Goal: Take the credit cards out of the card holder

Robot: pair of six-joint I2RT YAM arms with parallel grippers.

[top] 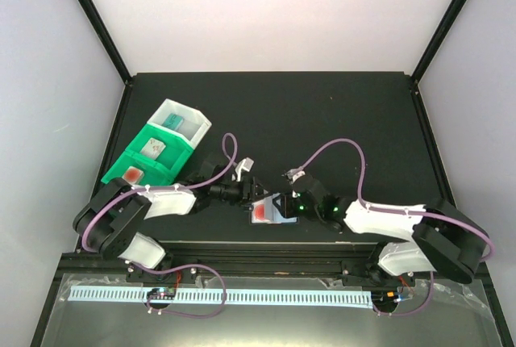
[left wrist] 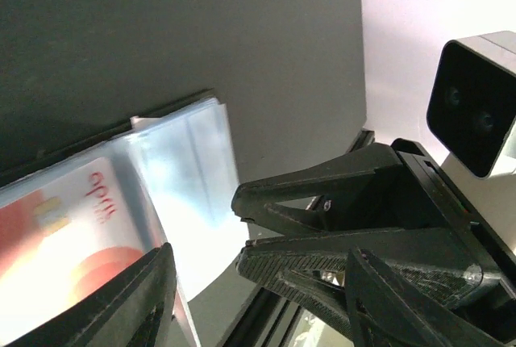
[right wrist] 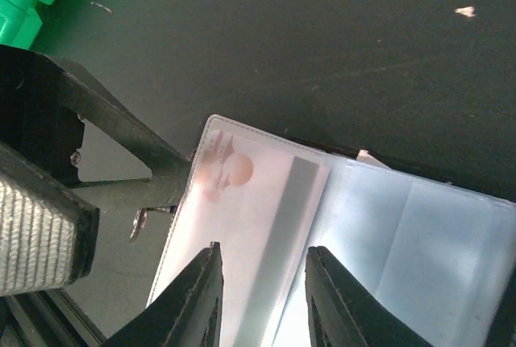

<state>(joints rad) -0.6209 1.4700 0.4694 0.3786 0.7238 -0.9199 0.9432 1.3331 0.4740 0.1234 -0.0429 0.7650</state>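
Observation:
The card holder [top: 268, 211] lies open near the table's front edge, clear pockets up. One pocket holds a credit card with a red round mark [right wrist: 242, 194], also seen in the left wrist view [left wrist: 64, 234]. My right gripper [top: 284, 204] is open, its fingers [right wrist: 205, 290] standing apart just over that card's grey stripe. My left gripper [top: 255, 190] is open wide, one finger [left wrist: 129, 303] at the holder's edge, and the right gripper's fingers [left wrist: 322, 202] sit beside its jaws. The neighbouring pockets [right wrist: 419, 242] look empty.
A green bin [top: 149, 157] and a white bin [top: 181, 123] stand joined at the left. A teal card [top: 176, 123], a pale card [top: 151, 148] and a red-marked card [top: 133, 174] lie in them. The black table rail [top: 258, 258] runs along the front.

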